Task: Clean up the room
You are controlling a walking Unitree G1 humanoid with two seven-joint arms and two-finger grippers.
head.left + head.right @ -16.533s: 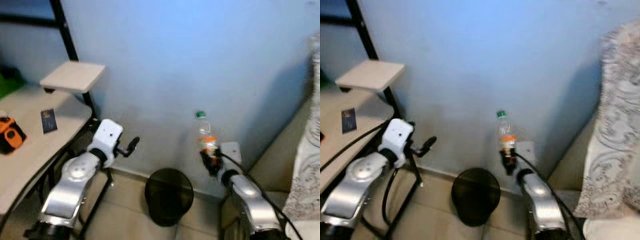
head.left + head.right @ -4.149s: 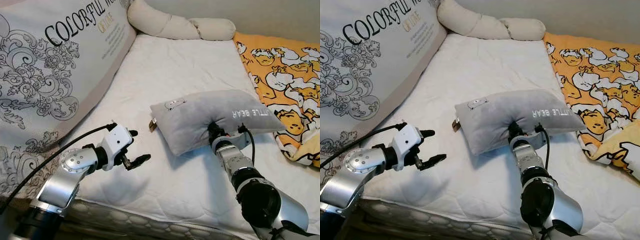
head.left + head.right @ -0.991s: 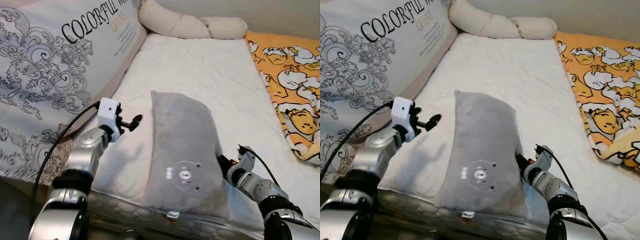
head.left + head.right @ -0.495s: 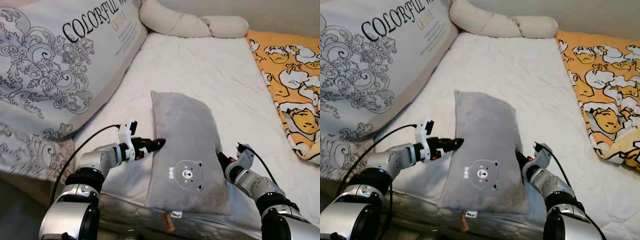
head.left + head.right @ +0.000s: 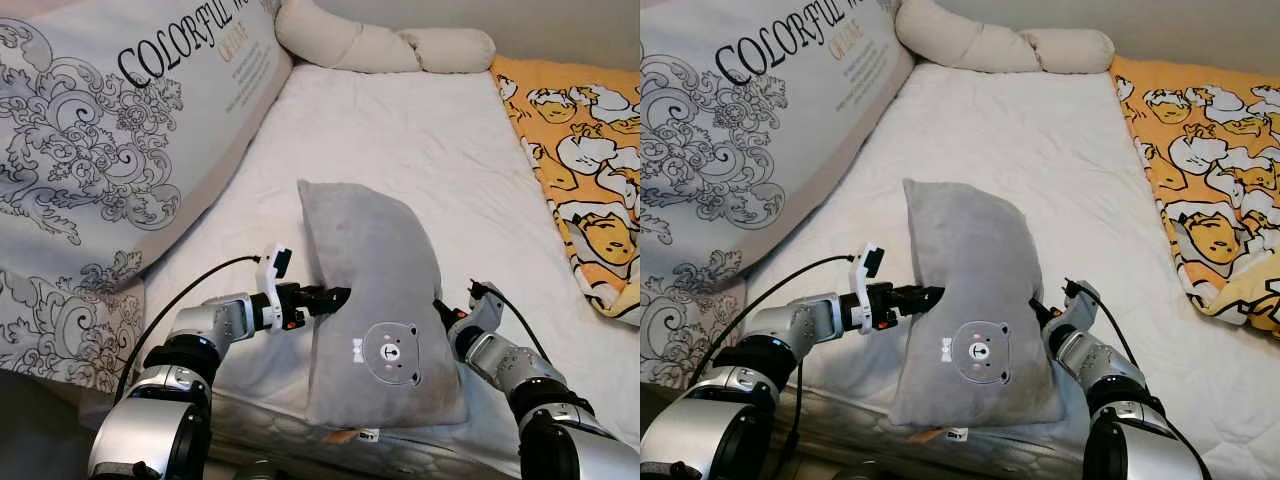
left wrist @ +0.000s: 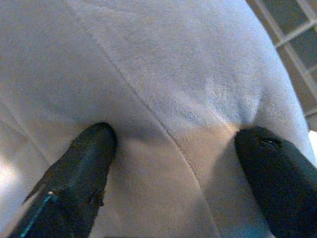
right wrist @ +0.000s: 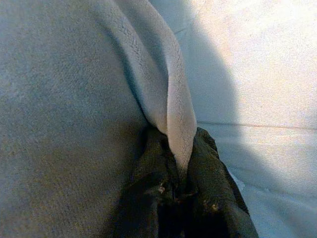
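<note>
Grey plush bear-face cushion [image 5: 375, 290] lying lengthwise on white quilted mattress [image 5: 400, 130], near front edge, bear patch up. Versus half a second ago: left end effector [image 5: 335, 296] advanced to cushion's left side; fingers [image 6: 81, 171] spread wide, tips pressed into plush, cushion's edge held between them. Right end effector [image 5: 1042, 312] still closed tight on cushion's right seam, fabric pinched between fingers [image 7: 208, 198]. Cushion slid slightly toward foot of bed. Judgement: two-sided hold forming, lift or reposition likely next. No containers in view; patterned grey pillow [image 5: 110, 150] and orange cartoon blanket [image 5: 585, 170] untouched.
</note>
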